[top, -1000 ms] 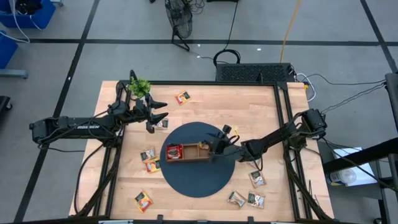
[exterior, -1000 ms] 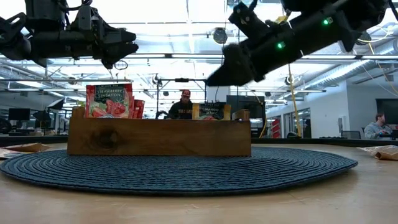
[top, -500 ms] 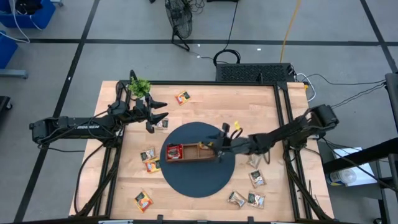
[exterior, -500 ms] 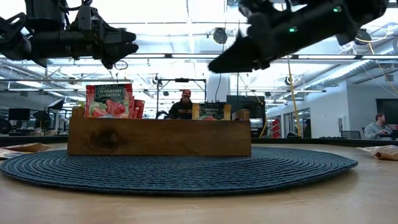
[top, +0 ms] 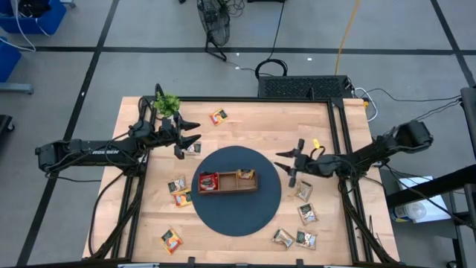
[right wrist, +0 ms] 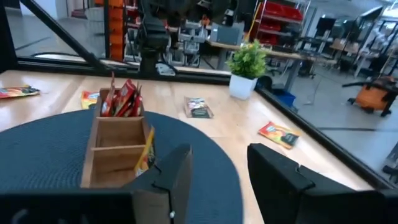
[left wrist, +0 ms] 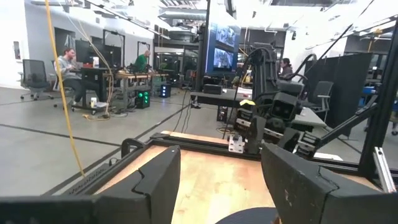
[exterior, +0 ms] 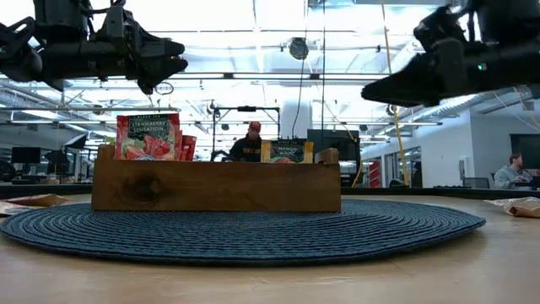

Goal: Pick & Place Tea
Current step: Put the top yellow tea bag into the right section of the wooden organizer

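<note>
While your right gripper (top: 287, 164) hangs over the edge of the round blue mat (top: 236, 217), jaws apart and empty, the left gripper (top: 189, 133) hovers near the potted plant (top: 167, 103) — fingers spread too, holding nothing. The wooden tray (top: 227, 189) holds red tea sachets (top: 207, 181) at one end, an orange sachet (top: 245, 175) at the other — more sachets (top: 306, 213) lie scattered on the table (top: 253, 126).

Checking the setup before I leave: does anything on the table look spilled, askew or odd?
Loose tea sachets lie scattered flat around the mat, not in the wooden tray. Tray's middle compartment looks empty. Nothing looks damaged; the potted plant stands upright.
</note>
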Available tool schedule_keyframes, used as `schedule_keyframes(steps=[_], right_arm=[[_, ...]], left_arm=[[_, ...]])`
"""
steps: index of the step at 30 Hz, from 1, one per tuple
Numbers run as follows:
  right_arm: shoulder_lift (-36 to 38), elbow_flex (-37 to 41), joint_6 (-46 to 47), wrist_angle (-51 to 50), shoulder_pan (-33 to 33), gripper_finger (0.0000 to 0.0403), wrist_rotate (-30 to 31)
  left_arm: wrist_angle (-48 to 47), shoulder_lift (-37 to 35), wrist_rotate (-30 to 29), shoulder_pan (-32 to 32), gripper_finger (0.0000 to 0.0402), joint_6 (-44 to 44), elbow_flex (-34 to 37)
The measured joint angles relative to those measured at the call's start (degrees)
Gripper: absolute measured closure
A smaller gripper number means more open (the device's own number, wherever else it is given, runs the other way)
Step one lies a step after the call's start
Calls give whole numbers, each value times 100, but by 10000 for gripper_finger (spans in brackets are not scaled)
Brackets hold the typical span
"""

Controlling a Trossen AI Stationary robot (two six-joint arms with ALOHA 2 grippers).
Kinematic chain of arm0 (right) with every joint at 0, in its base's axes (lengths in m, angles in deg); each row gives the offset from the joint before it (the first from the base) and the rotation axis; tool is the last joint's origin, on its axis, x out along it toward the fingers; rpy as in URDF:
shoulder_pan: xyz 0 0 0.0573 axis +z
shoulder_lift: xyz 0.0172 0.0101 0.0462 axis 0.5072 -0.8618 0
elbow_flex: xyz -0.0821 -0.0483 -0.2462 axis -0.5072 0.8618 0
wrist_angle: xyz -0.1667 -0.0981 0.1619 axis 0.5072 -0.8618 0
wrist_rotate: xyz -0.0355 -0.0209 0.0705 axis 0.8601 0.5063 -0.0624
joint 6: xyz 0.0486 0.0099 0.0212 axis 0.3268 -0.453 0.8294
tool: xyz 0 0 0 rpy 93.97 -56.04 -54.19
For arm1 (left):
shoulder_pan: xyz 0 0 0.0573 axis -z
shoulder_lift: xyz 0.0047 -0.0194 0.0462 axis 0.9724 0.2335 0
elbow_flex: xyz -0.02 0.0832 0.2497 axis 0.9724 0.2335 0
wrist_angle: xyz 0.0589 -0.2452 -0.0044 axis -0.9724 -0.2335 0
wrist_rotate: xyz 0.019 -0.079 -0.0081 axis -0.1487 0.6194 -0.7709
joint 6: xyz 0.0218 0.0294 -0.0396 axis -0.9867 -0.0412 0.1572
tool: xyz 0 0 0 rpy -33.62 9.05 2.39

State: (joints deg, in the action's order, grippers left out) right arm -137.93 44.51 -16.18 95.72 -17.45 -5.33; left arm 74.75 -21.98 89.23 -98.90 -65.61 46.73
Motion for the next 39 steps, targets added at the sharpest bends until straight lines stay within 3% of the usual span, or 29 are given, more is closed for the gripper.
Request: schedule_keyframes(steps=[8,13,15,18,20,22,27,33,39], right_arm=[[59,354,61,77,16,263,-4],[68,359,-726,1097,-83,264,-11],[61,359,-944,1274,-87,264,-15],[62,359,-1242,1347,-84,264,-8],[59,359,-1392,1294,-115,264,-3],[59,359,-1444,1292,-174,264,-3],[59,359,-1444,1145,-322,264,-6],[59,359,-1444,1096,-371,264,-17],[59,359,-1438,1078,-369,264,-20]], left_arm=[[-156,1,145,9,176,572,0],[-497,0,-68,9,176,1058,-19],[-1553,2,-276,-50,176,1293,-323],[-4412,145,-1097,-115,176,1260,-1333],[-5850,623,-1942,-150,176,1233,-2066],[-6662,1132,-2262,-261,176,1229,-2672],[-6924,2708,-1191,-540,176,974,-3961],[-7611,4599,-1424,-782,176,76,-5382],[-8459,5875,-1355,-1204,176,-415,-6511]])
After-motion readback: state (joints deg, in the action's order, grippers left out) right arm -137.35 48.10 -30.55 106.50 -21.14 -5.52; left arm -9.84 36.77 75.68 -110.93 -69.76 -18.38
